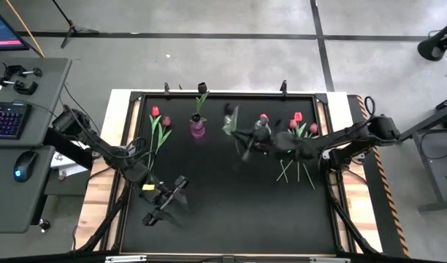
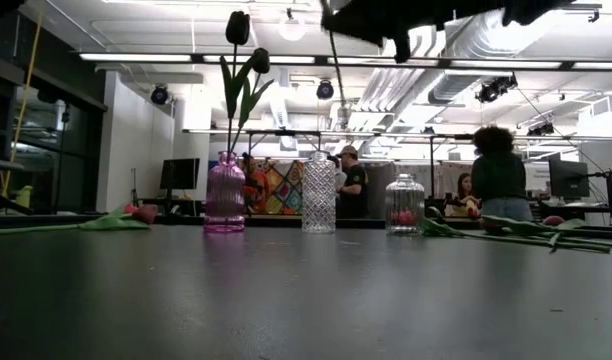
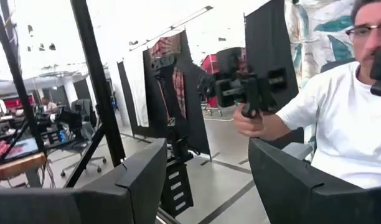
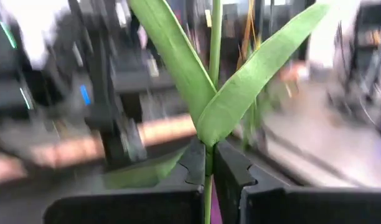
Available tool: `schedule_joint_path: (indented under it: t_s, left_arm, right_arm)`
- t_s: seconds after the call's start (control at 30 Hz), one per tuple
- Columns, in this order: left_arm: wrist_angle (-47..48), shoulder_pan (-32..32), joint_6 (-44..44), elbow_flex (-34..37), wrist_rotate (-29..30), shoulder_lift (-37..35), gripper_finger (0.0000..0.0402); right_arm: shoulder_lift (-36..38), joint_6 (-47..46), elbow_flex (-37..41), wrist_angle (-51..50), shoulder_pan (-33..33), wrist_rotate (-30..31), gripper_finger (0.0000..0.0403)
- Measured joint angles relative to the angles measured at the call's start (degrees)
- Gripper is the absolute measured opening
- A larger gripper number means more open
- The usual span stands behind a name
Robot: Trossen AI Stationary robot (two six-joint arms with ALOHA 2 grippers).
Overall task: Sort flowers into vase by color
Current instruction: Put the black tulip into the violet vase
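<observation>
My right gripper (image 4: 207, 158) is shut on a tulip's green stem and is raised over the middle of the table (image 1: 245, 145). The held flower's dark head shows in the high view. A purple vase (image 1: 198, 130) holds dark tulips (image 2: 238, 27). A tall clear vase (image 2: 319, 192) and a round clear vase (image 2: 404, 203) stand beside it in a row. Red and pink tulips lie flat on the table at the left (image 1: 159, 124) and at the right (image 1: 300, 135). My left gripper (image 3: 206, 180) is open over the near left of the table (image 1: 169, 201) and touches nothing. My right gripper pinches the thin stem (image 4: 207, 177) between its two fingers, just below the point where two long leaves (image 4: 240, 74) branch off. The fingers lie across the stem. The flower is lifted clear of the table. In the low view its stem (image 2: 333, 70) runs down from the gripper above the tall clear vase.
The black table has a raised frame with clamps on the far edge (image 1: 283, 86). A desk with keyboard and mouse (image 1: 23, 164) stands to the left. People show in the room beyond, one near my left arm (image 3: 340, 106). The near half of the table (image 1: 245, 212) holds only my left gripper.
</observation>
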State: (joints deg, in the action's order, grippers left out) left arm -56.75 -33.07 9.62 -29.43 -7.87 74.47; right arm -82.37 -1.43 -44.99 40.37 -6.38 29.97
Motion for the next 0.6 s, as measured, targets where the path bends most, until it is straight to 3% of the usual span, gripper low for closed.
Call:
schedule_joint_path:
  t_s: [0.13,0.3,0.43,0.6]
  left_arm:
    - [0.13,-0.12,0.29,-0.01,0.83,-0.23,0.0214]
    - [1.21,-0.1,1.5,0.0,1.35,-0.23,0.0213]
    - [2.5,-0.1,1.63,0.0,3.39,-0.21,0.0213]
    - [4.11,-0.1,2.22,0.0,5.99,-0.21,0.0213]
  right_arm:
    - [-3.32,3.08,4.7,21.73,3.6,-8.04,0.0]
    - [-11.77,8.51,4.52,38.4,6.56,-11.02,0.0]
    - [-19.46,13.59,0.02,45.49,8.6,-17.65,0.0]
    - [-25.97,17.19,-7.43,46.03,11.06,-18.73,0.0]
